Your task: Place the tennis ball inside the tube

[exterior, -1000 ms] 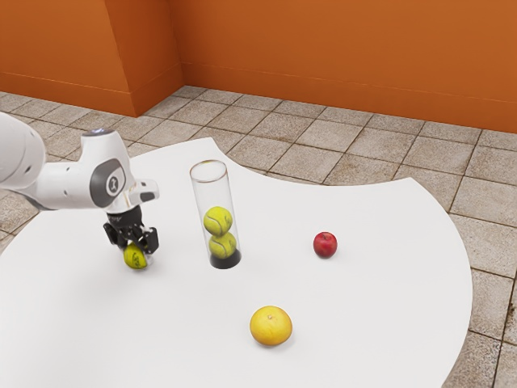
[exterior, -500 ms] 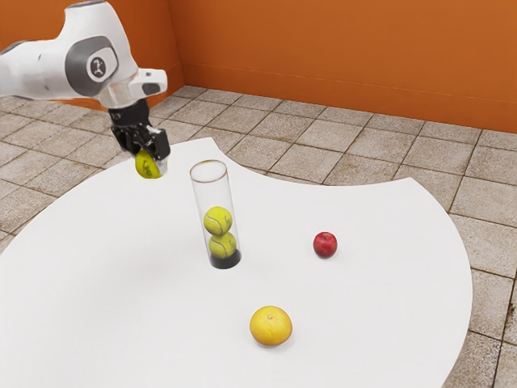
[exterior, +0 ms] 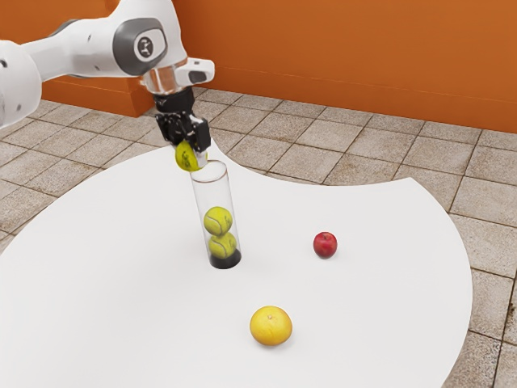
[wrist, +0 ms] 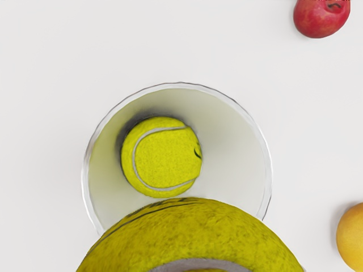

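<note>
Right now the black two-finger gripper has its jaws clamped on a fuzzy yellow-green tennis ball, close to the mouth of the clear cylindrical tube. Well below the jaws, two matching balls sit stacked inside it. Farther from the jaws lie a shiny red apple and a round yellow-orange citrus fruit.
</note>
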Available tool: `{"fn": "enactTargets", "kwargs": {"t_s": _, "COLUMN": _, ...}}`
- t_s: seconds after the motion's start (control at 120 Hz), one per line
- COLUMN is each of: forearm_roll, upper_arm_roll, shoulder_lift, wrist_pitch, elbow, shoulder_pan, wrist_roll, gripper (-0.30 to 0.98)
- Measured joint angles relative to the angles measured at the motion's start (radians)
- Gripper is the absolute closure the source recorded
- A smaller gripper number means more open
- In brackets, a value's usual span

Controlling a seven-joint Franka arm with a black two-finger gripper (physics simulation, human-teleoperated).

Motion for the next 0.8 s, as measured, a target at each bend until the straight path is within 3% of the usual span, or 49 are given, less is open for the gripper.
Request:
{"fn": "enactTargets", "kwargs": {"t_s": 0.367, "forearm_roll": 0.018, "upper_arm_roll": 0.002, "shoulder_lift": 0.094, "wrist_pitch": -0.013, "elbow": 0.095, "shoulder_pan": -0.018, "wrist_roll": -0.009, "gripper": 0.40}}
{"fn": "enactTargets", "kwargs": {"t_s": 0.608, "forearm_roll": 0.011, "upper_arm_roll": 0.001, "shoulder_lift": 0.094, "wrist_pitch": 0.005, "elbow": 0.094, "shoulder_pan": -0.034, "wrist_roll": -0.010, "gripper": 0.17}}
{"fn": "enactTargets", "kwargs": {"t_s": 0.8, "forearm_roll": 0.013, "upper_arm_roll": 0.002, "shoulder_lift": 0.082, "wrist_pitch": 0.016, "elbow": 0.087, "shoulder_pan": -0.032, "wrist_roll": -0.009, "gripper": 0.07}}
